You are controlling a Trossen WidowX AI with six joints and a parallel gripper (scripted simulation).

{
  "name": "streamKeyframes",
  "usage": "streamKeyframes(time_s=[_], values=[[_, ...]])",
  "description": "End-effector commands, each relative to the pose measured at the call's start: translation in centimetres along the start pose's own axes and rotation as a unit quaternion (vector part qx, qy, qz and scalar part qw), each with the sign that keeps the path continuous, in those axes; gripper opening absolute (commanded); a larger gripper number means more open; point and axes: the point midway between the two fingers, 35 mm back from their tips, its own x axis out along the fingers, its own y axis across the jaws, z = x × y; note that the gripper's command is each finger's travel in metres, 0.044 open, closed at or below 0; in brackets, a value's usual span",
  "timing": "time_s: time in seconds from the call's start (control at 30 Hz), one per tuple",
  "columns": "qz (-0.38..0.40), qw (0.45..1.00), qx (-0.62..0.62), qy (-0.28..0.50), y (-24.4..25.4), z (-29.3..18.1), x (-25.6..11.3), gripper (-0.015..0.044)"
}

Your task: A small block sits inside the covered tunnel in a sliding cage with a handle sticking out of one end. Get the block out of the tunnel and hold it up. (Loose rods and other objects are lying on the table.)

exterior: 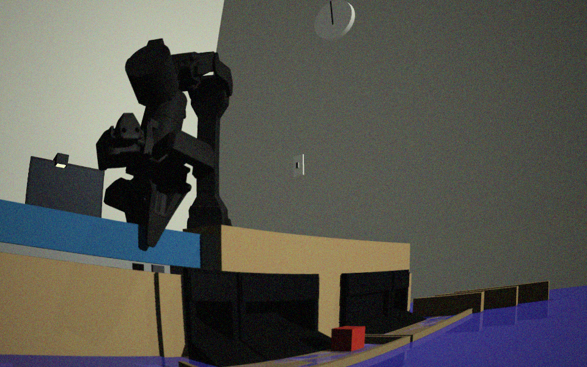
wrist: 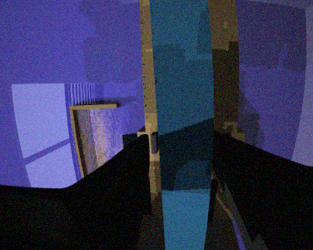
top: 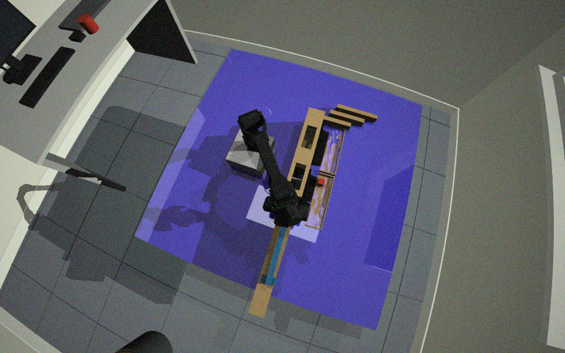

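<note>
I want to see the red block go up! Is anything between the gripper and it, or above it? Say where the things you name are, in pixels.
Yes, the dark ramp [top: 309, 190] [exterior: 282, 337] lies between the gripper [top: 283, 222] [exterior: 146, 246] [wrist: 183, 139] and the red block [top: 321, 182] [exterior: 348, 338]. Nothing visible sits above the block.
</note>
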Motion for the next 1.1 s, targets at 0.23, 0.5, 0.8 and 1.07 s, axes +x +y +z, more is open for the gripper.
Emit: streamKeyframes(time_s=[0.23, 0.5, 0.8, 1.07], values=[[-0.001, 1.0, 0.0, 0.001, -0.1, 0.2, 0.1, 0.0], [-0.004, 1.0, 0.002, 0.0, -0.3, 2.1, 1.0, 0.0], [-0.004, 1.0, 0.002, 0.0, -0.4, 2.4, 1.2, 0.0], [-0.008, 1.0, -0.007, 0.01, -0.3, 1.5, 0.6, 0.0131]])
